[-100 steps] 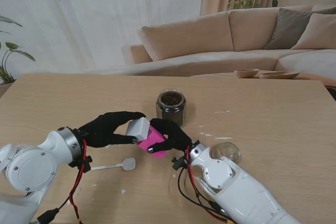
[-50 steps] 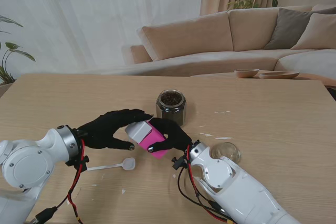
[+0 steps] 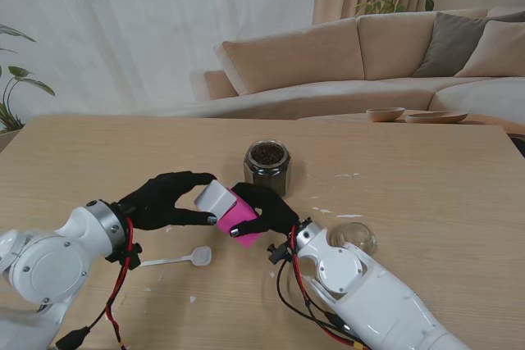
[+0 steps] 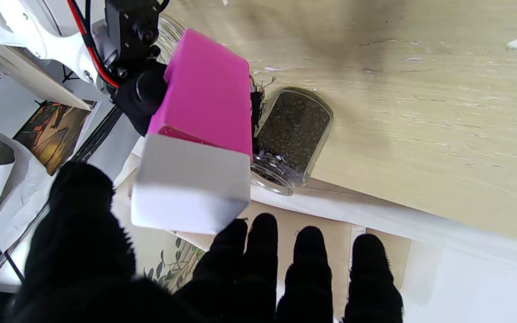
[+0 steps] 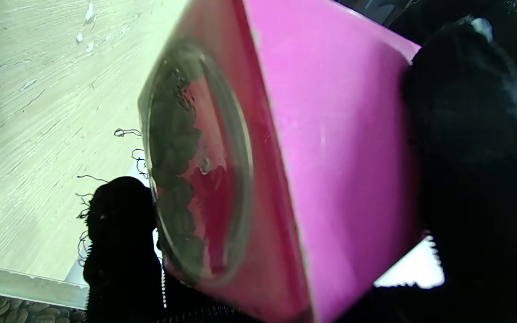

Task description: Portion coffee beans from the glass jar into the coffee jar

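Observation:
The coffee jar is a pink box with a white lid, held tilted above the table in front of me. My right hand is shut on the pink body, whose round window shows beans inside. My left hand closes on the white lid, thumb on one side and fingers on the other. The glass jar of coffee beans stands open on the table just beyond both hands, also visible as the glass jar in the left wrist view.
A white spoon lies on the table nearer to me than the left hand. A glass lid rests beside my right forearm. Small white scraps dot the wood to the right of the glass jar.
My left hand's fingers have shifted around the white lid and the left forearm has moved slightly. The pink jar stays in the right hand, nearly in place.

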Controlling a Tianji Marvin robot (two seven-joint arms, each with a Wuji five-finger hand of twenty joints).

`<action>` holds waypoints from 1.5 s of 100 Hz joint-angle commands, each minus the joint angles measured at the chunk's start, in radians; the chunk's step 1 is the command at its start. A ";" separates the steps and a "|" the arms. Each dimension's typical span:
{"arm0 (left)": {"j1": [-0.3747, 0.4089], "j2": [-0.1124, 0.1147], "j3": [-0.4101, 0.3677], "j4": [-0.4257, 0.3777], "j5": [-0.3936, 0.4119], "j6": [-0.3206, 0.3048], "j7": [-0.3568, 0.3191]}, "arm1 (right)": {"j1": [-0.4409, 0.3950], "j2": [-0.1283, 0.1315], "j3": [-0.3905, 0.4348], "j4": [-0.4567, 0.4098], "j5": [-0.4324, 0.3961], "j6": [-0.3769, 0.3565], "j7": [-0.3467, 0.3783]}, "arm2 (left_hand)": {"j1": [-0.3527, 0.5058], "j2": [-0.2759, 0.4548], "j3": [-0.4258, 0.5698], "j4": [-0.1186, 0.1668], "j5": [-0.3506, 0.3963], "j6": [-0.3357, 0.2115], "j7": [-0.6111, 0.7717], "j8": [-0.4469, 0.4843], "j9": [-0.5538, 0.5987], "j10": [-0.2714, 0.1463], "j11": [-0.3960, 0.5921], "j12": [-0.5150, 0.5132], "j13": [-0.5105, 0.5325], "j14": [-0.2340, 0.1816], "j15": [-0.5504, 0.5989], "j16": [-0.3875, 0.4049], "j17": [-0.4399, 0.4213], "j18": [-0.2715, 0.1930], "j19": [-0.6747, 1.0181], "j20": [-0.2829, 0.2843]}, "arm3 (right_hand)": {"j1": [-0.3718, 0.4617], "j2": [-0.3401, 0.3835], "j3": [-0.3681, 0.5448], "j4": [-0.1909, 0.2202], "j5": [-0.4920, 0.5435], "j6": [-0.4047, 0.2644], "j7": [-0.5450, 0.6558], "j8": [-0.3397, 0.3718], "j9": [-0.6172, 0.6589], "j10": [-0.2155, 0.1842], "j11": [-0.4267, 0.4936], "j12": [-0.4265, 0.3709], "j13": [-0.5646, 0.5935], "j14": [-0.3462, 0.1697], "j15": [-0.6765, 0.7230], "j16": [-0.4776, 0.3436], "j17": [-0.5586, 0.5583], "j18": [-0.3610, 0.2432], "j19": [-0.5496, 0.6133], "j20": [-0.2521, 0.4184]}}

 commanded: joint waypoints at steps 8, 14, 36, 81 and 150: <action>-0.009 -0.006 0.023 -0.004 0.018 0.009 -0.034 | -0.002 -0.006 -0.002 -0.004 0.001 -0.003 0.010 | 0.044 0.043 -0.006 -0.011 0.072 -0.021 0.053 0.073 0.035 -0.021 0.041 0.038 0.037 0.003 0.007 0.039 0.012 0.024 0.008 0.028 | 0.265 0.209 0.310 0.043 0.127 -0.236 0.167 0.039 0.068 -0.107 0.079 0.026 0.061 -0.046 0.089 0.028 0.004 -0.013 0.030 0.011; -0.016 -0.003 0.028 -0.001 0.009 0.007 -0.047 | -0.003 -0.005 0.000 -0.005 0.001 -0.003 0.009 | 0.162 0.051 0.007 0.000 0.064 -0.069 0.057 0.105 0.021 -0.049 0.060 0.047 0.028 -0.012 0.000 0.041 0.009 0.019 0.004 0.027 | 0.265 0.209 0.310 0.043 0.127 -0.236 0.168 0.039 0.068 -0.106 0.079 0.026 0.061 -0.046 0.090 0.028 0.004 -0.013 0.030 0.011; -0.025 0.004 0.020 0.004 -0.034 -0.013 -0.083 | -0.005 -0.005 0.000 -0.003 0.004 -0.003 0.011 | 0.496 0.056 0.156 0.042 -0.030 -0.420 0.149 0.157 -0.059 -0.146 0.087 0.045 -0.011 -0.042 -0.009 0.029 -0.010 -0.009 -0.011 0.015 | 0.265 0.209 0.310 0.043 0.127 -0.236 0.167 0.039 0.067 -0.106 0.079 0.026 0.062 -0.047 0.090 0.028 0.004 -0.013 0.030 0.011; -0.032 0.010 0.010 0.014 -0.043 -0.066 -0.099 | -0.003 -0.006 -0.001 0.000 0.005 -0.003 0.012 | 0.440 -0.138 0.393 0.010 -0.170 -0.410 0.170 0.076 -0.182 -0.208 0.082 0.015 -0.085 -0.072 -0.023 0.012 -0.047 -0.057 -0.019 -0.003 | 0.265 0.209 0.310 0.043 0.126 -0.236 0.167 0.039 0.067 -0.106 0.079 0.026 0.062 -0.046 0.090 0.028 0.004 -0.013 0.030 0.011; -0.060 -0.012 0.108 0.034 -0.047 0.071 -0.005 | 0.004 -0.012 -0.009 -0.001 0.002 -0.009 -0.002 | 0.321 -0.107 0.271 0.007 0.049 -0.131 0.186 0.147 0.084 -0.091 0.305 0.181 0.155 -0.002 0.167 0.199 0.081 0.014 0.137 0.091 | 0.262 0.215 0.305 0.042 0.122 -0.235 0.164 0.037 0.065 -0.107 0.078 0.026 0.060 -0.046 0.090 0.028 0.000 -0.012 0.029 0.012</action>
